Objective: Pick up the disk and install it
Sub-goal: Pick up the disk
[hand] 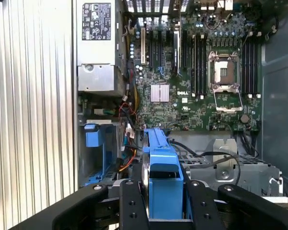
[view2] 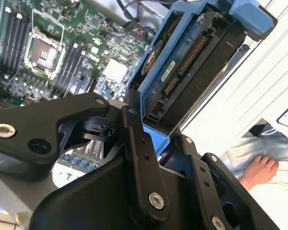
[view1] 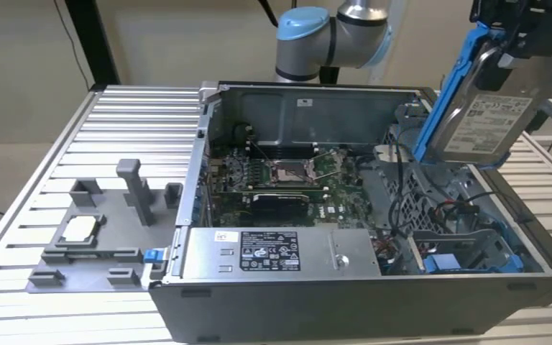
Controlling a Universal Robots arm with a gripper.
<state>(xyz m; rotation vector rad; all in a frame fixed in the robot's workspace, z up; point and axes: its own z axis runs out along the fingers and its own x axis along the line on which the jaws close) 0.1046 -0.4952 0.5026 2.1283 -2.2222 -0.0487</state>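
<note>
the pincer [hand: 163, 199] hangs high off the arm [view1: 338, 32], fingers [hand: 130, 203] clamped on the disk [view1: 487, 115].

The disk [view1: 485, 115], clamped on edge in the gripper [view1: 517, 52], is hanging in open air above the open case [view1: 305, 108] at the exterior view's right. Beneath it, black cables [hand: 206, 154] are looping across the drive bay [view1: 477, 248] — crowding the way down — while the power supply [view1: 267, 250] is walling off the near side. The ribbed table [view1: 132, 136] is lying open around the grey tray [view1: 94, 251].
</note>
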